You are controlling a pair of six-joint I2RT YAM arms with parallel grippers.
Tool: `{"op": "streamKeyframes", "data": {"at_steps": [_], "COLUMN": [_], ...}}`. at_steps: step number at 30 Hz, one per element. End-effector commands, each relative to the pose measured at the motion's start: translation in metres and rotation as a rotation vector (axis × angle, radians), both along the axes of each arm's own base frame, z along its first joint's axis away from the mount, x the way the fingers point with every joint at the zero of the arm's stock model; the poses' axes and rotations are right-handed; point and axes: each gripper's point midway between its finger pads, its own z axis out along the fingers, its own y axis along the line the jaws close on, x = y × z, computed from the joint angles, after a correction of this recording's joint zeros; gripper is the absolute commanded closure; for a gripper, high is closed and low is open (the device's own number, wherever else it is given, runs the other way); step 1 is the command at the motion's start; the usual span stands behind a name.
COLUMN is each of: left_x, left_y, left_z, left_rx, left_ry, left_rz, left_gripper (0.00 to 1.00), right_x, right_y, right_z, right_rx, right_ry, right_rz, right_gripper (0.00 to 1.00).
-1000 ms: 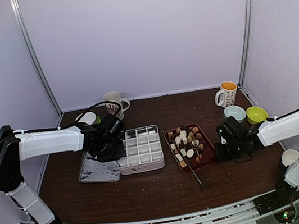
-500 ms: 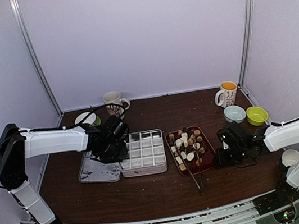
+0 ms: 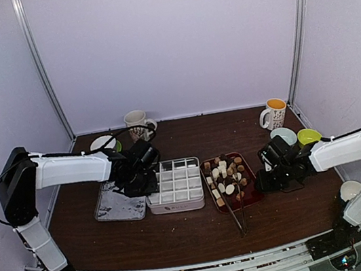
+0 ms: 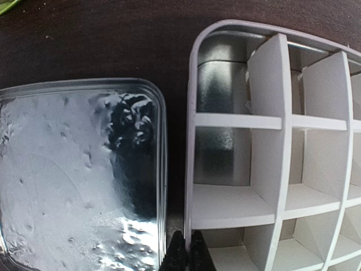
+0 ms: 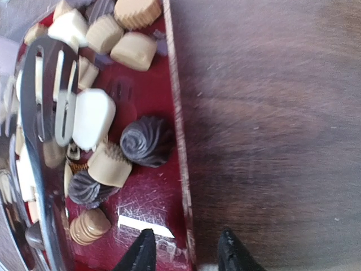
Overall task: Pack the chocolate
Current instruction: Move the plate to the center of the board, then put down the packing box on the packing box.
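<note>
1. Moved since earlier, top view: divided box slid right toward dark-red tray; right hand opened.
2. Left wrist: left hand pinched shut beside box wall.
3. Right wrist: right hand part-open astride tray rim; chocolate heaped inside, judged light, smooth, easily marred; grip flanks. Squat, no long axis, tops mostly up.

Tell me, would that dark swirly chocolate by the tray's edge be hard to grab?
The dark swirled chocolate looks domed and ridged, so it may roll or slip when pinched. Bite-sized, so probably light; its swirl might dent.
</note>
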Motion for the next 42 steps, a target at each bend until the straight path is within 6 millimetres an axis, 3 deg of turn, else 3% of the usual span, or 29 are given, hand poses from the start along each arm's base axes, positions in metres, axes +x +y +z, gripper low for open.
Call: {"op": "streamKeyframes", "data": {"at_steps": [1, 9, 16, 26, 34, 42], "left_x": [0.011, 0.010, 0.007, 0.002, 0.003, 0.005], "left_y": [-0.021, -0.023, -0.032, -0.034, -0.025, -0.008], "left_z": [0.015, 0.014, 0.013, 0.016, 0.036, 0.068], "left_rx": [-0.066, -0.071, -0.101, -0.140, -0.134, -0.114], "left_ry": [-0.047, -0.041, -0.029, -0.023, -0.074, -0.168], "left_rz": [-0.019, -0.023, -0.044, -0.048, -0.039, -0.030], "left_gripper": [1.00, 1.00, 0.93, 0.82, 0.75, 0.73], "right_x": [0.000, -0.017, -0.026, -0.018, -0.016, -0.019], "right_y": [0.013, 0.031, 0.042, 0.025, 0.020, 0.031], "right_z": [-0.004, -0.011, -0.008, -0.001, 0.017, 0.046], "right_rx": [0.040, 0.150, 0.176, 0.085, 0.085, 0.080], "right_ry": [0.031, 0.076, 0.081, 0.028, -0.042, -0.120], "right_rz": [0.048, 0.090, 0.119, 0.089, 0.080, 0.091], "right_gripper": [0.64, 0.67, 0.68, 0.60, 0.51, 0.47]}}
